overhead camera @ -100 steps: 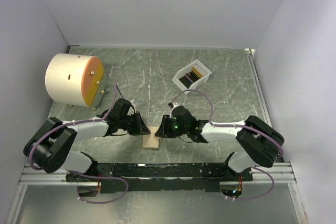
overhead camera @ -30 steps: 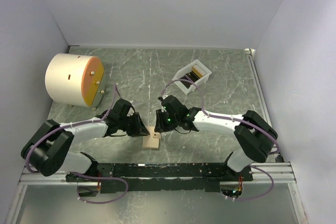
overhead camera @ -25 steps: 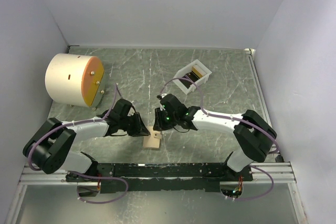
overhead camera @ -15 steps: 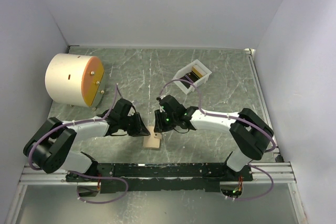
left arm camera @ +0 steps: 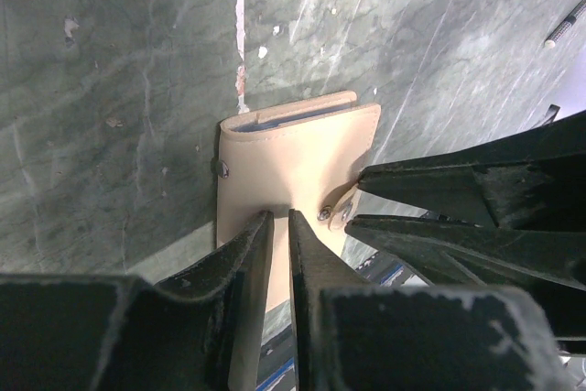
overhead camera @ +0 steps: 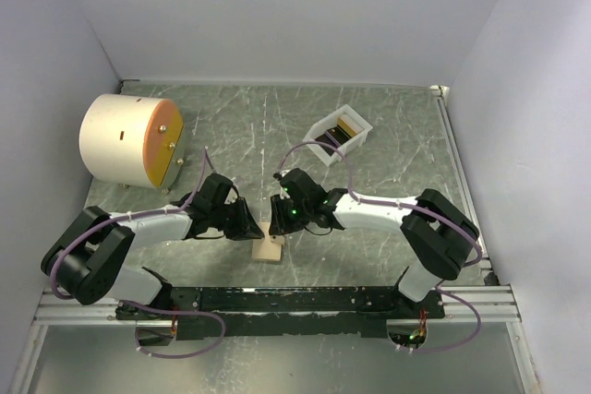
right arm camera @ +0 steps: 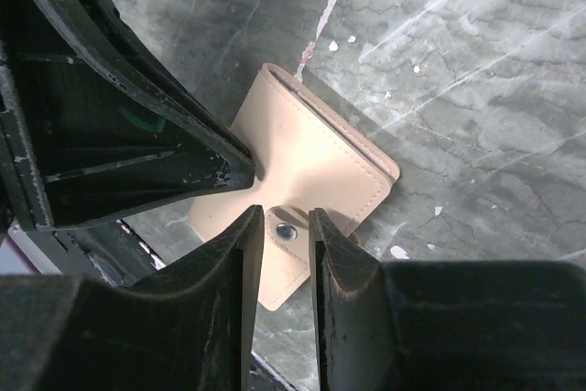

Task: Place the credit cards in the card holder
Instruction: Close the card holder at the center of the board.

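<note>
The white card holder stands at the back right of the table with a dark card and a yellow-orange card in it. A purple card shows between them. The tan wallet lies closed between both grippers. My left gripper is nearly shut, and its tips press on the wallet's cover. My right gripper comes from the right. Its jaws stand narrowly apart, closed around the wallet's snap tab, which looks lifted in the left wrist view.
A large white cylinder with an orange face lies at the back left. The black mounting rail runs along the near edge, just below the wallet. White walls close in the table on three sides.
Over three seconds my right gripper has moved left, from beside the wallet to its snap tab. In the last second it barely shifted. The left gripper and the wallet have stayed put.
</note>
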Controlling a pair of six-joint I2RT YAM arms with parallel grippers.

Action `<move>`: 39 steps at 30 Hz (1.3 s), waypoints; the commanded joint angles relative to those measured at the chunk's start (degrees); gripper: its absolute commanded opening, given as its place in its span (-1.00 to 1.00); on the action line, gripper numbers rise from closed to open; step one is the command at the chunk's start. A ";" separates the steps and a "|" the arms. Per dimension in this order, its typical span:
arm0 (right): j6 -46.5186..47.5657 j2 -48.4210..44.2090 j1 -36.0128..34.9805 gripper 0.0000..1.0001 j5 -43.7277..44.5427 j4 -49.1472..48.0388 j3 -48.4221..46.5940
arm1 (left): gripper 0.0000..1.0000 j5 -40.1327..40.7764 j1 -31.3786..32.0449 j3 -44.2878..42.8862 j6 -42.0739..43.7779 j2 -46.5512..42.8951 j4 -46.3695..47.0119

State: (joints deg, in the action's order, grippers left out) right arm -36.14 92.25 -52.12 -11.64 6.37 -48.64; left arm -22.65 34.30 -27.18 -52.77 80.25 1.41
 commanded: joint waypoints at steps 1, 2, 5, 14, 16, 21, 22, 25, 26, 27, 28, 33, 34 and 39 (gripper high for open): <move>0.23 1.13 -0.18 -0.46 -0.96 -1.62 0.81 | -0.47 4.27 0.66 0.51 1.01 1.92 -3.18; 0.23 1.04 -0.11 -0.46 -0.87 -1.69 0.87 | -0.47 4.30 0.67 0.43 1.01 1.93 -3.28; 0.45 1.17 -0.21 -0.43 -0.87 -1.71 0.93 | -0.47 4.47 0.72 0.38 1.01 1.63 -3.44; -0.76 0.75 -1.33 -0.45 -1.76 -2.74 1.57 | -0.46 4.37 0.76 0.37 0.78 1.40 -3.31; -0.82 1.04 -1.77 -0.47 -1.81 -2.56 1.24 | -0.46 4.44 0.76 0.12 0.95 1.28 -3.83; -0.95 0.75 -1.98 -0.51 -1.17 -1.97 0.97 | -0.46 4.86 0.76 0.40 0.81 0.61 -3.97; -0.91 0.70 -1.96 -0.51 -0.83 -1.49 0.80 | -0.46 4.79 0.76 0.45 0.77 0.72 -3.77; -0.52 -0.19 -1.89 -0.51 0.40 0.33 -0.43 | -0.46 4.61 0.83 0.20 1.02 1.21 -4.03; -0.39 -0.66 -1.93 -0.50 0.93 1.07 -0.79 | -0.46 4.75 0.85 0.18 1.08 1.22 -4.30; -0.34 -0.98 -1.93 -0.50 1.65 1.81 -1.09 | -0.46 4.97 0.85 0.24 1.09 1.12 -4.37; -0.40 -1.25 -1.93 -0.50 2.16 2.58 -1.36 | -0.45 5.01 0.85 0.32 1.09 0.93 -4.46; -0.86 -1.88 -1.99 -0.52 3.07 3.92 -1.11 | -0.45 5.30 0.85 0.26 1.12 0.26 -5.04; -0.86 -1.80 -1.93 -0.52 2.95 3.98 -1.10 | -0.45 5.39 0.85 0.20 1.13 0.28 -5.08; -1.00 -2.29 -1.93 -0.56 3.09 4.34 -1.18 | -0.45 5.13 0.85 0.25 0.92 0.42 -4.60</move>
State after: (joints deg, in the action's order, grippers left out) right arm -36.86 91.64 -53.93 -9.54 9.39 -48.75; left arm -21.93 34.63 -27.38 -52.95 79.88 0.73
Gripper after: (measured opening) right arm 0.228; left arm 0.272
